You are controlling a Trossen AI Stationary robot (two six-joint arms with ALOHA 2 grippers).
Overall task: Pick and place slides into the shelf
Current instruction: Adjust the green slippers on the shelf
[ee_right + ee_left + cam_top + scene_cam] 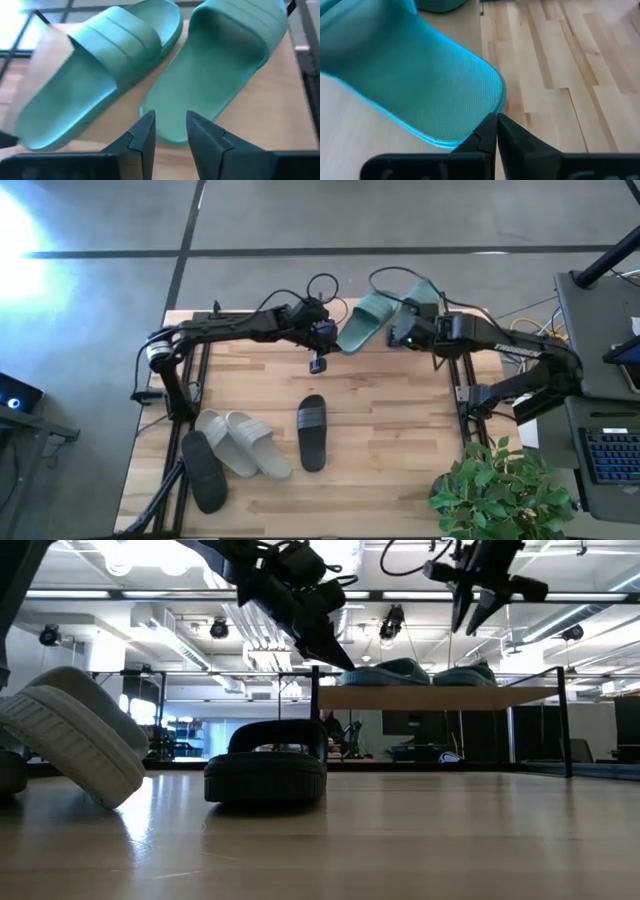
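Two teal-green slides [368, 322] [420, 295] lie sole-down, side by side, on the shelf's light wood top board [440, 697] at the table's far edge. My left gripper [496, 122] [342, 662] is shut and slants down at the heel of the left teal slide [420, 85], which overhangs the board's edge. My right gripper [170, 127] [478, 625] is open and hangs above the heel of the right teal slide [220, 65], clear of it. Two light grey slides [243, 442] and two black ones [312, 432] [203, 470] lie on the table. My left gripper's shut fingertips [490, 125] stand right at the heel rim [497, 102] of the left teal slide, coming slantwise from above and from the table's left. I cannot tell whether they touch it. The slide lies flat on the shelf board.
A black slide [268, 765] stands mid-table in front of the shelf, and a grey one [70, 740] lies nearer the left. The shelf's black frame posts [563, 730] rise at its ends. A potted plant [500, 490] sits at the near right corner. Bare tabletop [400, 440] spreads between.
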